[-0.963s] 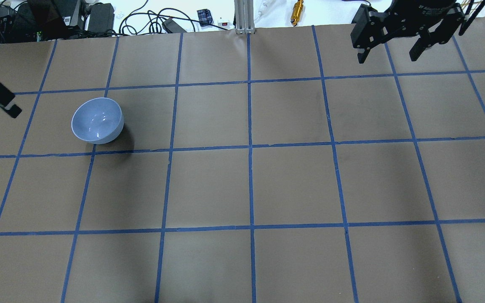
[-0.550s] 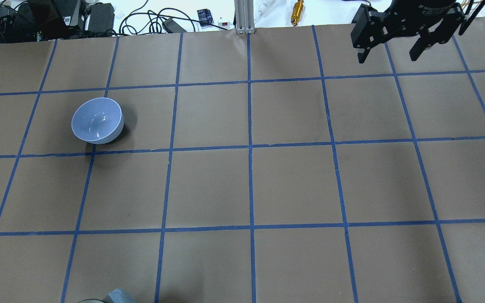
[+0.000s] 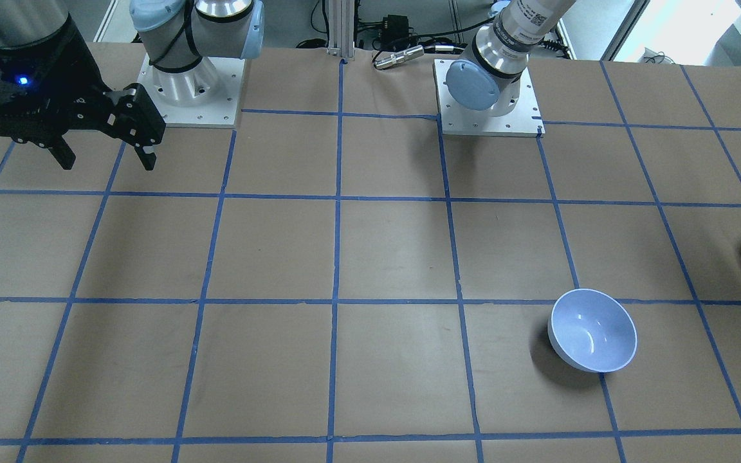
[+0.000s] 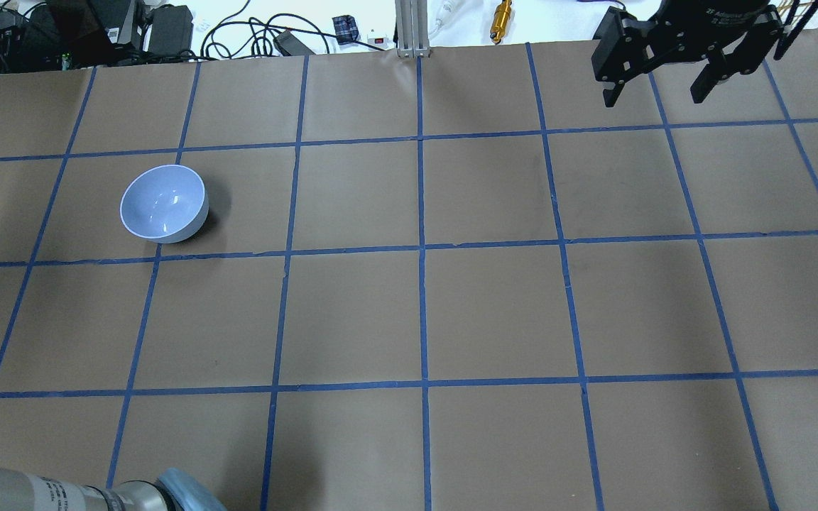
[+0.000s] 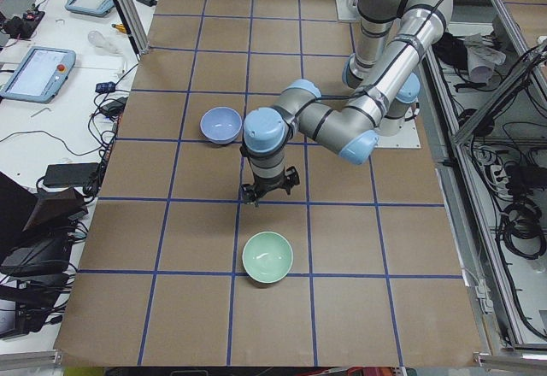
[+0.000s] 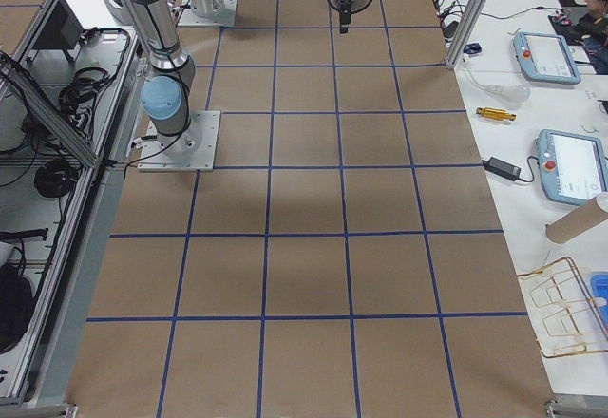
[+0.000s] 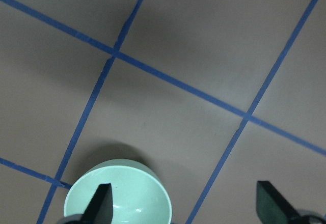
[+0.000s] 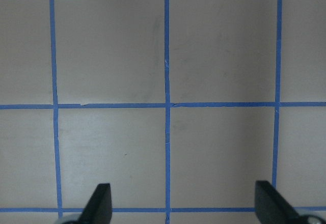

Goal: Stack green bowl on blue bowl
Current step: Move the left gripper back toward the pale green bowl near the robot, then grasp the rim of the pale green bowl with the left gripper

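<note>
**A:** What changed on the left?

**B:** Your left arm (image 4: 25,488). A second ago its jaws showed at the overhead view's left edge. Now only the forearm crosses the bottom-left corner. It has swung out toward the green bowl (image 5: 267,256), which stands upright on the surface (image 4: 494,312), beyond that view's left edge and well apart from the blue bowl (image 4: 164,204).

**A:** And the jaws?

**B:** The left jaws are spread and empty, above the surface. In the wrist view the green bowl lies behind one fingertip (image 7: 102,203), not between the two. I'd say the pickup hasn't started, and you'd need to centre on the rim first.

**A:** The right side?

**B:** The blue bowl hasn't moved. The right jaws are spread too, parked at the far right as before.
</note>
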Controlling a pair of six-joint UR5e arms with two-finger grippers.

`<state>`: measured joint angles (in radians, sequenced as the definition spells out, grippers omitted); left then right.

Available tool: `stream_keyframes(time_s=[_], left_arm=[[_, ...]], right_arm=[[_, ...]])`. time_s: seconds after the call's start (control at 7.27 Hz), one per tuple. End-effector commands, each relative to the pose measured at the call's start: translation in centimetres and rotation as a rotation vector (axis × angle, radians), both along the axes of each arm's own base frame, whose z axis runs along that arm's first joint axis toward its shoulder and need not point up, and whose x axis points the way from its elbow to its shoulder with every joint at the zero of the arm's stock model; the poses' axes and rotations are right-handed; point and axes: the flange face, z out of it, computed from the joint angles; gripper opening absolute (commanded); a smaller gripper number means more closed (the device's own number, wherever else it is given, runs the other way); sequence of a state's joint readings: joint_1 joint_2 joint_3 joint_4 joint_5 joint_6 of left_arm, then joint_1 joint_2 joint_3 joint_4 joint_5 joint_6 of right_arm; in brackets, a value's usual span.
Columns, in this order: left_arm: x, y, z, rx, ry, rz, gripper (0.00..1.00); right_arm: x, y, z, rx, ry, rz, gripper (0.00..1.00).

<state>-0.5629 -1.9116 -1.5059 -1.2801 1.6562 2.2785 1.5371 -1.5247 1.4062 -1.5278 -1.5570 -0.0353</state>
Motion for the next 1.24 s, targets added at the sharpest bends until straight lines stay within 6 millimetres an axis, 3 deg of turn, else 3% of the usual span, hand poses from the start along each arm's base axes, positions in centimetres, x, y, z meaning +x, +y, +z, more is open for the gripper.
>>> stream_keyframes(time_s=[0.0,0.55,0.96,1.1], left_arm=[[6.0,4.0,-5.7,0.009,0.033,-0.147,1.0],[8.1,4.6,-14.9,-0.046,0.05,-0.256,1.0],[8.7,4.1,-18.6,-0.065,0.067,-0.309,1.0],[8.8,4.0,-19.0,-0.065,0.062,-0.335,1.0]], right_arm=[[0.0,0.0,0.0,0.0,0.002,0.0,1.0],[0.0,0.0,0.0,0.0,0.0,0.0,1.0],[0.0,0.0,0.0,0.0,0.0,-0.002,1.0],[0.0,0.1,0.1,-0.001,0.0,-0.002,1.0]])
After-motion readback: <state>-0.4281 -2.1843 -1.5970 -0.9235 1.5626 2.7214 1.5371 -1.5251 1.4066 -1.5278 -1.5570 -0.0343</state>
